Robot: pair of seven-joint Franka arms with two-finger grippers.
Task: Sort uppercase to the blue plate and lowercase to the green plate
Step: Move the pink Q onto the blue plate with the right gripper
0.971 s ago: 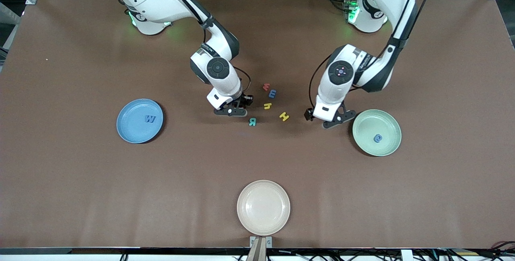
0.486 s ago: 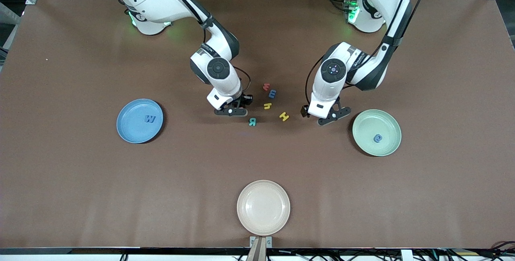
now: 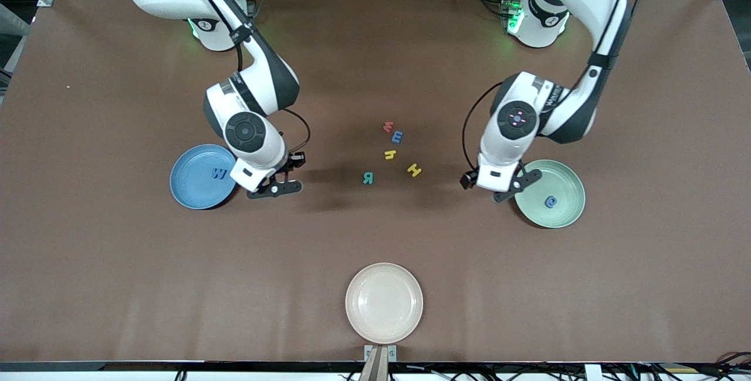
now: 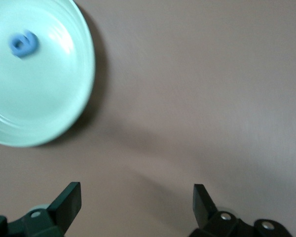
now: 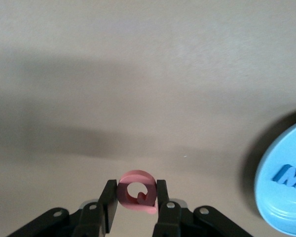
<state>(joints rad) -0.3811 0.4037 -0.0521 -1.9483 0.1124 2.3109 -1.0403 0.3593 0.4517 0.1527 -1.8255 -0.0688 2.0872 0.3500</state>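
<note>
Right gripper (image 3: 276, 188) over bare worktop (image 3: 117, 287) just beside blue plate (image 3: 193, 190) holding blue W (image 3: 219, 174). Left gripper (image 3: 509, 190) at green plate (image 3: 563, 184) rim; blue lowercase letter (image 3: 550, 201) in plate, near fingers.

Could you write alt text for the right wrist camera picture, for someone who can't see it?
The right gripper holds a red Q between its shut jaws over bare brown table. At the picture's edge sits a blue plate with a blue W on it.

L gripper (image 4: 136, 205) jaws apart; R gripper (image 5: 136, 205) clamped, both aloft.
</note>
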